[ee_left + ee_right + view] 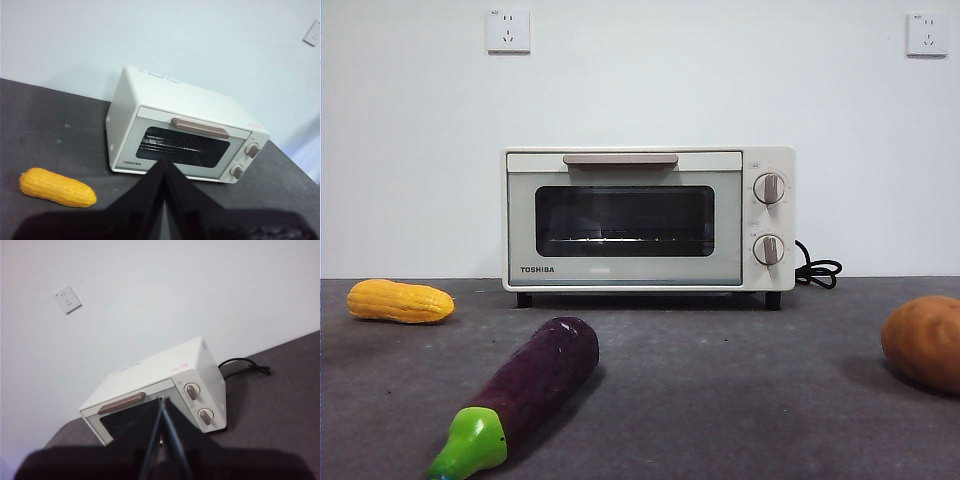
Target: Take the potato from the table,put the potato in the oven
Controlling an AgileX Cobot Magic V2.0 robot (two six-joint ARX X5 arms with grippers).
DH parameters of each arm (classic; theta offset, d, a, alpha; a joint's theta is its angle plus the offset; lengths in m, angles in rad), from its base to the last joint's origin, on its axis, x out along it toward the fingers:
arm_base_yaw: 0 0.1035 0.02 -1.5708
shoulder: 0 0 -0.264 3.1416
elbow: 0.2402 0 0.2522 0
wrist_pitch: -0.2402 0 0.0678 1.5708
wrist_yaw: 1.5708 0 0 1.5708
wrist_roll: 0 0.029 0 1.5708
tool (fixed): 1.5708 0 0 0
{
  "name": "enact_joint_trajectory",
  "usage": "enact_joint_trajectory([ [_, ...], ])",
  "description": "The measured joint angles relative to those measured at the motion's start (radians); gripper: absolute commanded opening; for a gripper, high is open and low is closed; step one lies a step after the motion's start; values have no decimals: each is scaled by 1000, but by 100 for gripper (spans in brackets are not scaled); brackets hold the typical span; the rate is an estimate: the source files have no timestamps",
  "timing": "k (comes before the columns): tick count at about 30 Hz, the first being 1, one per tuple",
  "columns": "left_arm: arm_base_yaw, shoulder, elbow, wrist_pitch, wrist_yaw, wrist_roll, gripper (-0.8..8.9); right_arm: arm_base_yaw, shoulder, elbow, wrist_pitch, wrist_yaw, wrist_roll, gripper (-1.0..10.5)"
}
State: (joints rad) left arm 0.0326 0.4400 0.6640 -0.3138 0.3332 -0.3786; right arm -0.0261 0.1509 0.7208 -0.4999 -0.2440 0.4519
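The potato [923,342] sits at the tabletop's [720,400] right edge, well apart from the closed oven [648,219] at the back. Corn [400,301] lies far left, an eggplant [525,392] front-left; open room between. Both hands, left [164,167] and right [161,405], hang clenched, empty.

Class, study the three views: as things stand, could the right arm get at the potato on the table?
Probably yes. The potato lies alone on the table, well apart from the eggplant and in front of the oven's knob side, nothing over it. The right tool, jaws together, must open first.
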Motion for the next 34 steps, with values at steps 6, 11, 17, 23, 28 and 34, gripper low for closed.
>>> enact_joint_trajectory([
  [6, 0, 195, 159, -56, 80, 0, -6, 0, 105, 177, -134, 0, -88, 1],
  [11, 0, 354, 265, -90, 138, 12, -6, 0, 203, 301, -244, 0, -151, 1],
  [17, -2, 521, 354, -97, 157, 27, -6, 0, 320, 413, -343, -29, -173, 1],
  [23, -20, 663, 424, -97, 158, 58, -6, 0, 434, 484, -433, -126, -225, 1],
  [28, -45, 781, 490, -97, 159, 86, -6, 0, 520, 521, -504, -204, -259, 1],
  [34, -88, 929, 599, -97, 159, 98, -6, 0, 600, 562, -566, -338, -289, 1],
])
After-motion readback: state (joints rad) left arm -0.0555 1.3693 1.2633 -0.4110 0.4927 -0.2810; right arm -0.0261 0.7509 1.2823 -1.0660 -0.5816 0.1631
